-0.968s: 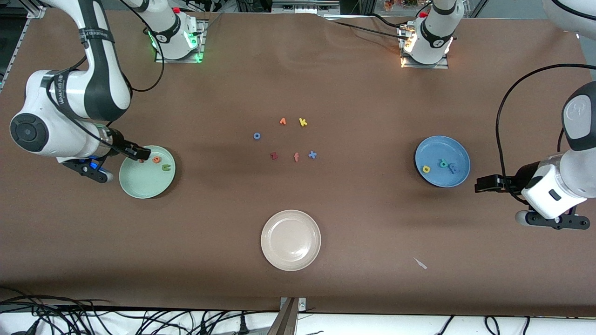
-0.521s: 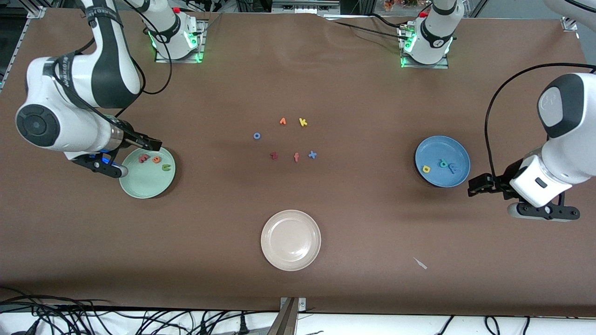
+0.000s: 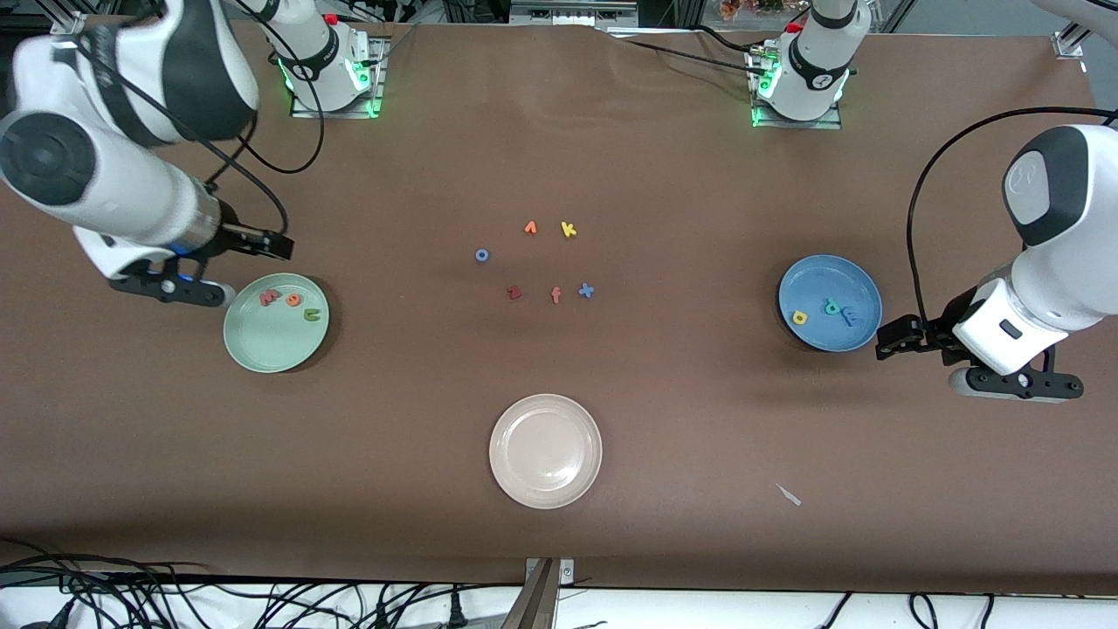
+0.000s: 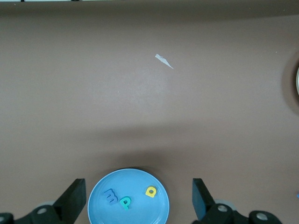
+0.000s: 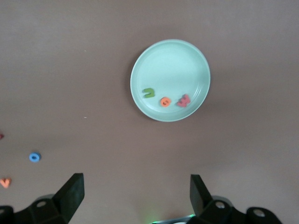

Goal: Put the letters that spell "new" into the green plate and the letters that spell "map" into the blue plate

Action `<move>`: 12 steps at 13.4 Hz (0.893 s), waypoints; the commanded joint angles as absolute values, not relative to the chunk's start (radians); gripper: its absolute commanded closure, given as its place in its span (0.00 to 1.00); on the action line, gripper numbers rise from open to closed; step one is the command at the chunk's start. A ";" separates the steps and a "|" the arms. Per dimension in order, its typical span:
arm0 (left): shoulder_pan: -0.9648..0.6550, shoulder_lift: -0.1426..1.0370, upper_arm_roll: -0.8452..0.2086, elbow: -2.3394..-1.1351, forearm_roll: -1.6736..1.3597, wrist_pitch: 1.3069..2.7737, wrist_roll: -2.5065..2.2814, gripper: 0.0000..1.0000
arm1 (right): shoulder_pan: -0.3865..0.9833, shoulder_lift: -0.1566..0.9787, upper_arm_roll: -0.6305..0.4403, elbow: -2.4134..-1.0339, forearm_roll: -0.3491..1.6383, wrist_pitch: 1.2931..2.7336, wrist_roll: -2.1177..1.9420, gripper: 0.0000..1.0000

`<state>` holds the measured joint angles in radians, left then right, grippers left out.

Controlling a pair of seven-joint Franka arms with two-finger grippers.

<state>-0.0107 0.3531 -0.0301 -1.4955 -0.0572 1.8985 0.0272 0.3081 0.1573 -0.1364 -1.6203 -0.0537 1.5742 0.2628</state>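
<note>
The green plate (image 3: 271,349) lies toward the right arm's end of the table and holds the salmon "w" (image 3: 269,298), the orange "e" (image 3: 294,300) and the dark green "n" (image 3: 312,314). My right gripper (image 3: 279,247) hangs open and empty over bare table just off that plate's rim. The right wrist view shows the green plate (image 5: 170,65) from above. The blue plate (image 3: 830,279) holds the yellow "a" (image 3: 799,317), teal "p" (image 3: 831,306) and light blue "m" (image 3: 849,316). My left gripper (image 3: 886,339) is open and empty beside its rim, over the blue plate (image 4: 135,184) in its wrist view.
A cream-white plate (image 3: 545,451) sits nearer the front camera at mid-table. Loose letters lie in the middle: an orange one (image 3: 530,228), yellow "k" (image 3: 569,230), blue "o" (image 3: 481,255), red "z" (image 3: 514,293), salmon "f" (image 3: 555,295), blue "x" (image 3: 586,291). A white scrap (image 3: 789,494) lies near the front.
My right gripper has lifted off the green plate and drawn back toward its base, uncovering the "w". The left gripper has drifted slightly closer to the blue plate.
</note>
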 commanded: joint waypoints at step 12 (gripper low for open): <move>-0.021 0.339 -0.032 -1.526 -0.092 1.913 0.055 0.00 | 0.117 0.015 -0.123 -1.628 -0.043 1.597 0.026 0.00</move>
<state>-0.0154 0.3531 -0.0397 -1.5023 -0.0572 1.8994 0.0272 0.1313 0.0219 -0.1350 -1.6209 -0.0725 1.5751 0.0419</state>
